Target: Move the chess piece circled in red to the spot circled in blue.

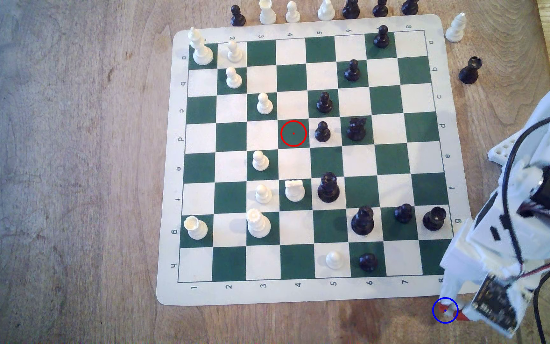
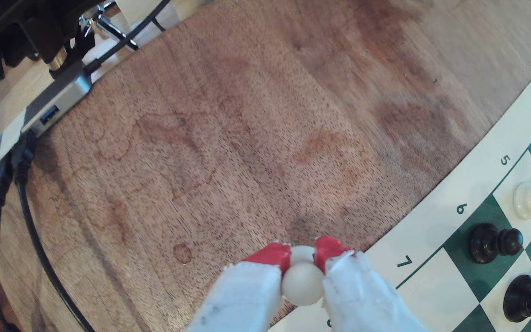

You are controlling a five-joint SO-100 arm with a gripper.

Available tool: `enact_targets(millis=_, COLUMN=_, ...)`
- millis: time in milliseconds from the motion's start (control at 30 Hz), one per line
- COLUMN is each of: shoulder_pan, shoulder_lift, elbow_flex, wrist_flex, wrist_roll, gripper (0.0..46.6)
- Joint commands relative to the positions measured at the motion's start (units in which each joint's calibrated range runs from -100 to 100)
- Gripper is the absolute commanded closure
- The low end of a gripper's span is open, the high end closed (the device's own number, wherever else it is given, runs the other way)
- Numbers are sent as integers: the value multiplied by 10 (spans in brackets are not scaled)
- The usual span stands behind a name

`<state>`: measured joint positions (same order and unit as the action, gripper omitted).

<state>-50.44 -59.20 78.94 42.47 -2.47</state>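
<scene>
In the wrist view the end effector [image 2: 302,255] is clamped on the pawn [image 2: 302,285]: its two red-tipped fingers [image 2: 272,255] press either side of the narrow neck, with the round cream head just behind them and the flared base showing between the tips. The pawn sits over bare brown wood of the surface [image 2: 226,143], just off the white border of the board [image 2: 424,233] near the numeral 8. In the exterior view the arm [image 1: 511,238] reaches down at the exterior view's right, past the board's corner, and its red tips meet the blue ring [image 1: 445,310] drawn on the wood just below that corner. The red ring [image 1: 293,133] lies on an empty green square mid-board, well apart from the pawn. Whether the base touches the wood cannot be told.
</scene>
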Motion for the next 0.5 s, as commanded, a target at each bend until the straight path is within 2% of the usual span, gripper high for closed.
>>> enact_targets(millis=0, shoulder_pan=-7, shoulder_lift=50, elbow_flex=-2, wrist_flex=-44, wrist_roll=1, gripper=463)
enact_targets(millis=467, shoulder_pan=-16, shoulder_lift=170, elbow_flex=-6, wrist_flex=-121, wrist_roll=1, gripper=461)
